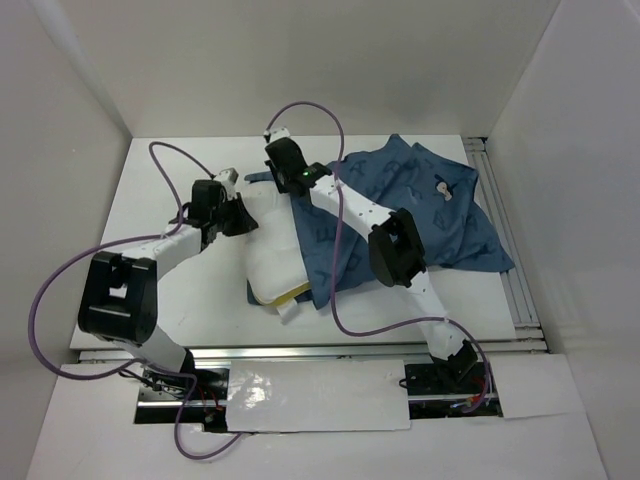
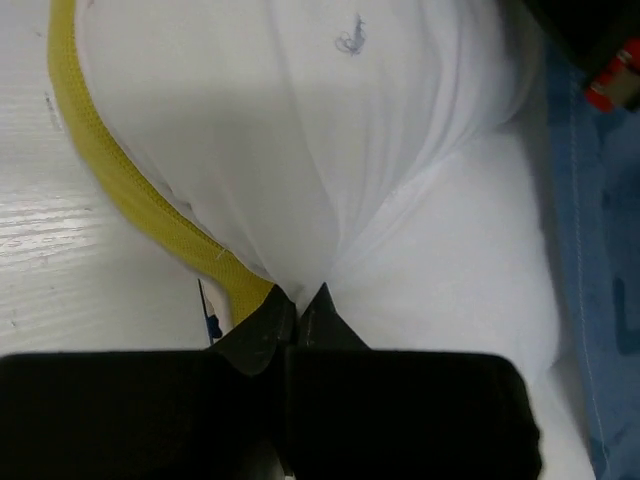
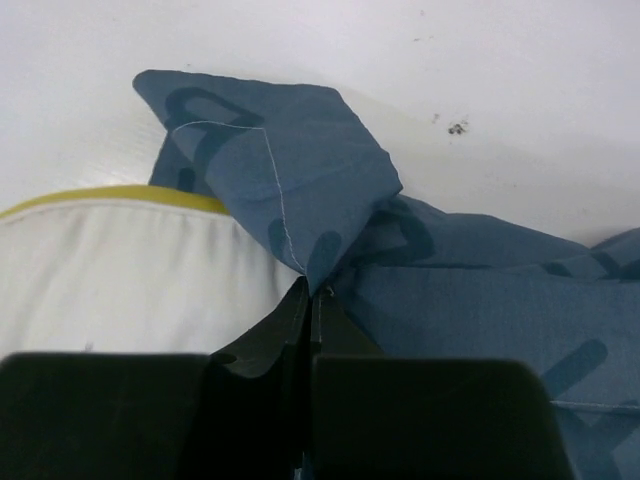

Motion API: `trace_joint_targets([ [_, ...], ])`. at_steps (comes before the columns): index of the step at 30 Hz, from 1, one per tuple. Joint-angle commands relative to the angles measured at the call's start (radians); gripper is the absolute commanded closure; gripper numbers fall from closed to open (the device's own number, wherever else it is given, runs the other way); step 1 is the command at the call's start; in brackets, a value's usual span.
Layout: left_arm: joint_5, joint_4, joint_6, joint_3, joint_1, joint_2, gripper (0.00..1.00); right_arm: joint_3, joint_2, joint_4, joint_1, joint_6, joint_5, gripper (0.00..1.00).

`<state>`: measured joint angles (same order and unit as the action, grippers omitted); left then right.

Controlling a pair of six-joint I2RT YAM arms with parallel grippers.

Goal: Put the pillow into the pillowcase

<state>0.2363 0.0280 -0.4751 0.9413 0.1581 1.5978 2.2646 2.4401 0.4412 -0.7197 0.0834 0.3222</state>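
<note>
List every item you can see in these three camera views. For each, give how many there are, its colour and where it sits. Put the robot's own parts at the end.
white quilted pillow with a yellow band: one, white and yellow, centre of the table, touching the pillowcase
dusty-blue printed fabric pillowcase: one, blue with darker letters, crumpled on the right half of the table
flat white table: one, white, under everything
grey metal rails: two, silver, along the table's right and near edges
purple cables: two, purple, looping along each arm
left arm: one, black and white, reaching to the pillow
right arm: one, black and white, lying across the pillowcase
left gripper: one, black, shut on the pillow
right gripper: one, black, shut on the pillowcase
</note>
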Motion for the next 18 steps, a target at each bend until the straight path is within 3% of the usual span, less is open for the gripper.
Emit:
trace_joint_targets([
  [1,0.159,0.269,0.096,-0.106,0.001,-0.107,1.00,-0.013,-0.125,-0.130,-0.018,0.035,-0.070,1.00],
  [5,0.201,0.325,0.208,-0.125,0.026,-0.211,1.00,-0.033,-0.225,-0.130,-0.056,0.047,-0.225,1.00],
  [10,0.354,0.476,0.274,-0.191,0.040,-0.320,1.00,-0.053,-0.357,-0.063,-0.116,0.038,-0.354,1.00],
  [18,0.423,0.682,0.190,-0.138,0.052,-0.305,1.00,-0.019,-0.411,0.071,-0.170,0.099,-0.429,1.00],
])
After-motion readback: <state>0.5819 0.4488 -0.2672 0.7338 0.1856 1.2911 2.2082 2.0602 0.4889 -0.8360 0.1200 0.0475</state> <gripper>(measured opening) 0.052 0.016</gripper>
